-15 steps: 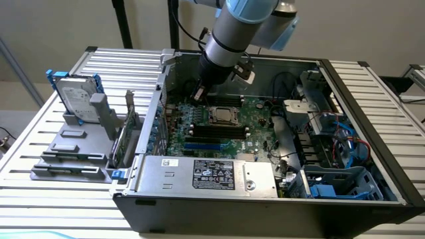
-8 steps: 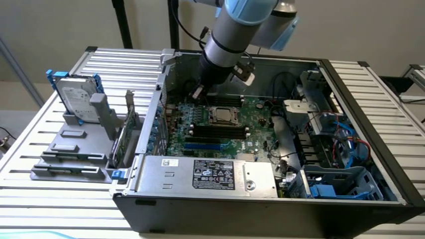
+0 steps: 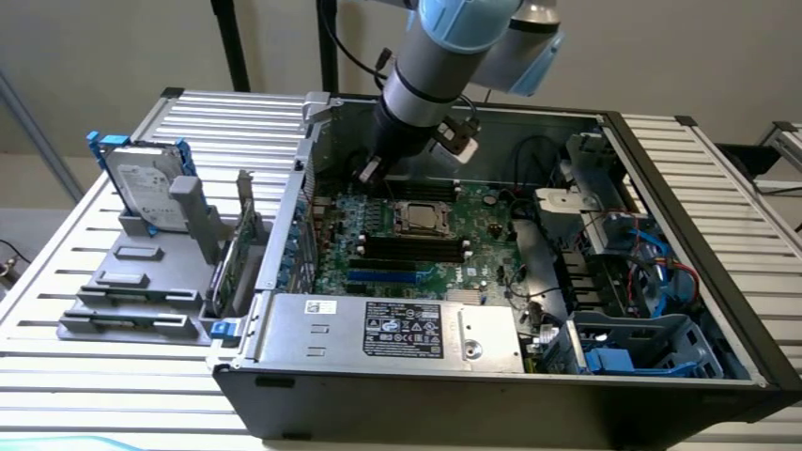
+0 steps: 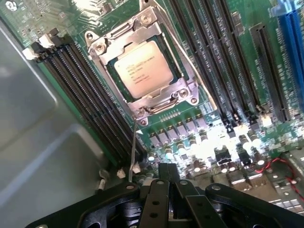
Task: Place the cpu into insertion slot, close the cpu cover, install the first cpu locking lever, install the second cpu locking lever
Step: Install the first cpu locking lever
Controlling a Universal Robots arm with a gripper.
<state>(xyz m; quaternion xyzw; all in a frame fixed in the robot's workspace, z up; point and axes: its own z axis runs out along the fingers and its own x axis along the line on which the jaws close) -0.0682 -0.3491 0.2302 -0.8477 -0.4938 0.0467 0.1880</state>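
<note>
The chip [image 4: 145, 69] sits flat in its socket [image 3: 420, 218] near the middle of the green board [image 3: 491, 240] inside the open computer case [image 3: 683, 202], so the first step looks done. The silver cover [image 4: 161, 98] lies down over it, its frame around the chip's edges and the metal top showing through the window, so I judge the second step done as well. The levers are less clear. One thin lever [image 4: 132, 147] runs from the corner of the socket nearest the claw out over the board towards the claw, beside the black memory slots [image 4: 90, 95], and it looks free, not hooked under a catch. Whether the other one is latched I cannot tell. So the locking seems to be what is left. The claw [image 4: 167, 168] hangs above the board close to the socket, on the side where that loose lever ends; in the exterior view it [image 3: 371, 170] is low inside the case, to the left of the socket and somewhat behind it. Its two fingers are pressed together, and nothing shows between them.
</note>
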